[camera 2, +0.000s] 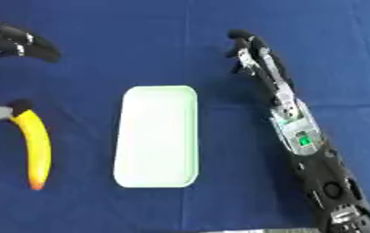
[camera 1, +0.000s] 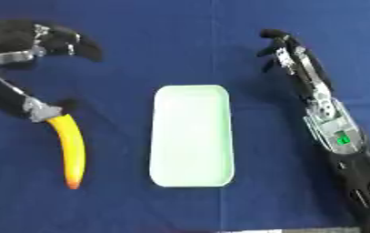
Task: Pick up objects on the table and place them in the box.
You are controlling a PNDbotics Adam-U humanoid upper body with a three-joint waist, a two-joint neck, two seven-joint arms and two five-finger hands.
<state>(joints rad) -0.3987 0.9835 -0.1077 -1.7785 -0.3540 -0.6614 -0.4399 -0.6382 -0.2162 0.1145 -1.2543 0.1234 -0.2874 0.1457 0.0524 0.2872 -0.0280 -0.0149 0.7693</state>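
Blue cloth (camera 1: 187,41) covers the table. Right arm (camera 2: 303,136) stretches up the right side, its hand (camera 1: 282,48) open, fingers bent, holding nothing. Pale green box (camera 1: 192,135) lies flat at centre. Left hand (camera 1: 28,41) at upper left has curled fingers; its thumb hangs above the top end of the yellow banana (camera 1: 70,150), left of the box.

Item: bench (camera 1: 180,41), which we see covered edge to edge in a deep blue cloth (camera 2: 140,45). We note faint straight creases crossing the fabric. Light falls evenly, with soft shadows. We record a thin pale strip (camera 1: 251,230) at the bottom edge.
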